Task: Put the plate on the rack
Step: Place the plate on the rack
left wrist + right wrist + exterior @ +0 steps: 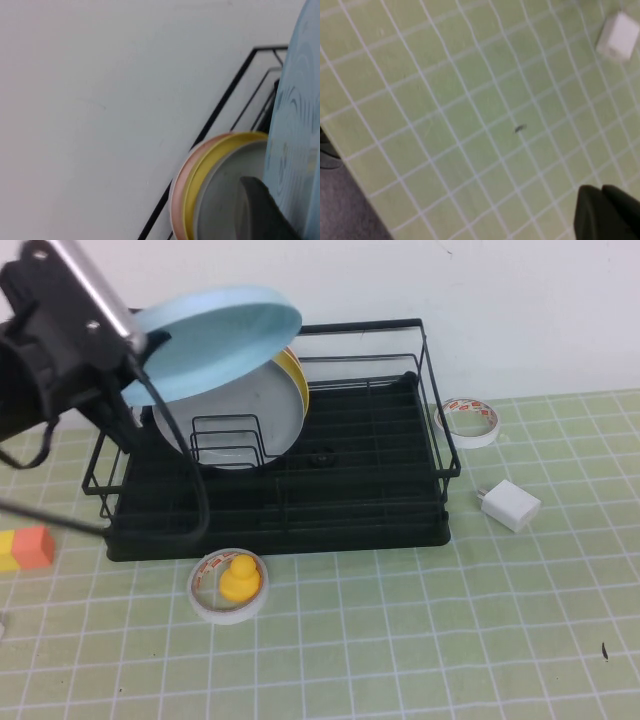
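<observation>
My left gripper point(140, 345) is shut on the rim of the light blue plate point(215, 340) and holds it tilted above the left end of the black wire rack point(340, 490). The plate also fills the edge of the left wrist view point(297, 120), with one black finger point(260, 210) against it. A grey plate point(265, 415) and a yellow plate point(297, 375) stand upright in the rack behind it. My right gripper point(602, 205) is shut and empty above the green mat; it is out of the high view.
A tape roll point(228, 585) with a yellow duck point(240, 578) in it lies in front of the rack. Another tape roll point(468, 421) and a white charger point(510, 505) lie to the rack's right. Orange and yellow blocks point(28, 548) lie at the left edge.
</observation>
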Controlling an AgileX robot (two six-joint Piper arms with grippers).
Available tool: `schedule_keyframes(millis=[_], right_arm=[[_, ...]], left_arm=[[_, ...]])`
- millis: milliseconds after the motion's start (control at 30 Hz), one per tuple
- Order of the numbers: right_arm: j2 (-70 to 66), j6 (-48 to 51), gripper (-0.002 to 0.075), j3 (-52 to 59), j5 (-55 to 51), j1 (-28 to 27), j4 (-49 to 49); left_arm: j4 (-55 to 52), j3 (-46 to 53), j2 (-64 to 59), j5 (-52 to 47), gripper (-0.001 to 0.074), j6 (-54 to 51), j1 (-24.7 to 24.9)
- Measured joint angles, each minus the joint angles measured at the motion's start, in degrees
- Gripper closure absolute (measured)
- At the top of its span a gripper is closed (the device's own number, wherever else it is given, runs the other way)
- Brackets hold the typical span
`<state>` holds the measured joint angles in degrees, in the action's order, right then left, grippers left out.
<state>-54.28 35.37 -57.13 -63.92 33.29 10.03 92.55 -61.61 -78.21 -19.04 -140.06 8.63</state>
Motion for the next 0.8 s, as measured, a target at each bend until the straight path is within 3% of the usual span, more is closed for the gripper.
schedule_keyframes(millis=[400,800], right_arm=[[13.7,-9.4,0.0726,8.0,-0.2,0.0,6.2],[16.3,-14.5,0.0726,9.1,-0.4,0.0,6.7]], left_arm=[[0.0,-10.2,-15.9,0.7,0.0613,-7.9,0.0],[0.0,-11.6,-21.8,3.6,0.0613,-15.1,0.0]])
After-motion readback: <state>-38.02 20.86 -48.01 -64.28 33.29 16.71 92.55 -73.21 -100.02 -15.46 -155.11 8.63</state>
